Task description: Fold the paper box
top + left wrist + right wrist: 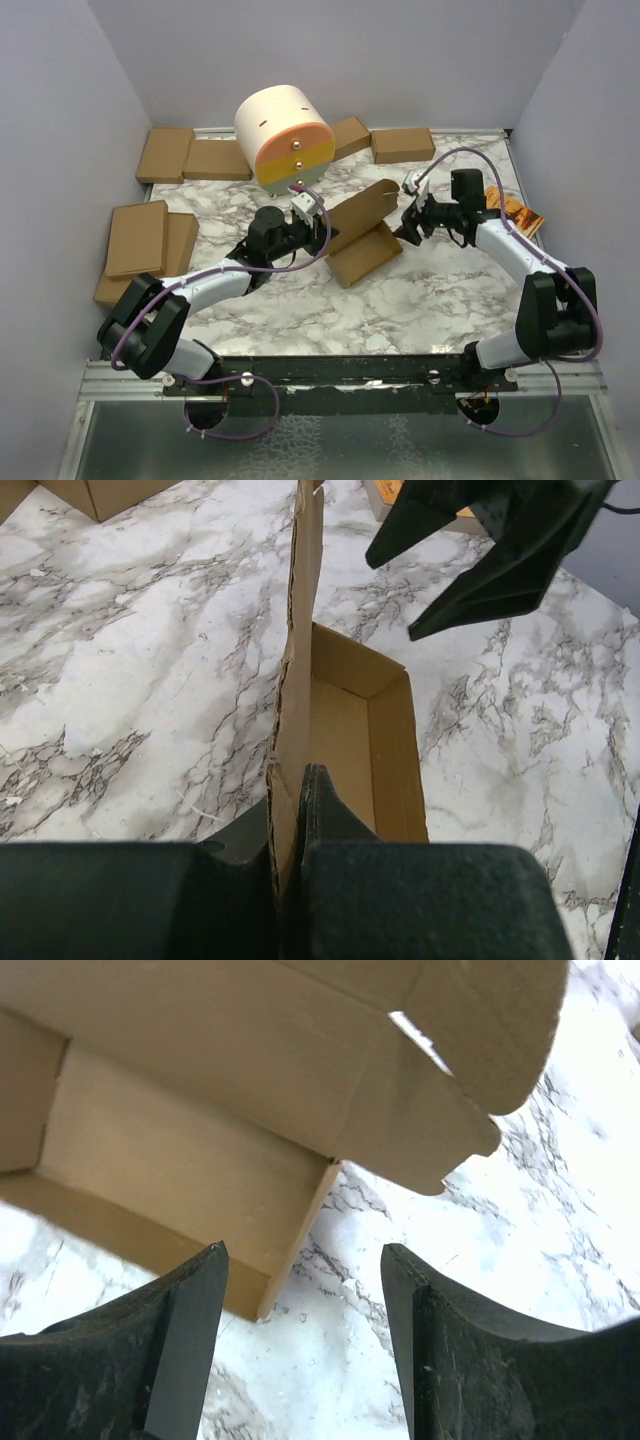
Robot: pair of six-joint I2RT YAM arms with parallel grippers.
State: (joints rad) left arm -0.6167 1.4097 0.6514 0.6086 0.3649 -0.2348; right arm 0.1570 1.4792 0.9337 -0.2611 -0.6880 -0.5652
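Observation:
The paper box (365, 238) sits mid-table as a shallow brown tray (345, 730) with its lid panel (305, 600) standing upright. My left gripper (322, 230) is shut on the lid's near edge, and in the left wrist view the cardboard is pinched between its fingers (320, 810). My right gripper (408, 226) stands open at the box's right end, apart from it. In the right wrist view the tray's corner (300, 1210) and the tabbed lid flap (430, 1050) lie just ahead of the open right gripper (303, 1255), with nothing between its fingertips.
Several ready-made brown boxes line the back edge (215, 158) and are stacked at the left (140, 240). A cream and orange cylinder (283, 135) stands at the back. An orange booklet (517, 212) lies by the right arm. Walls enclose the marble table (440, 290).

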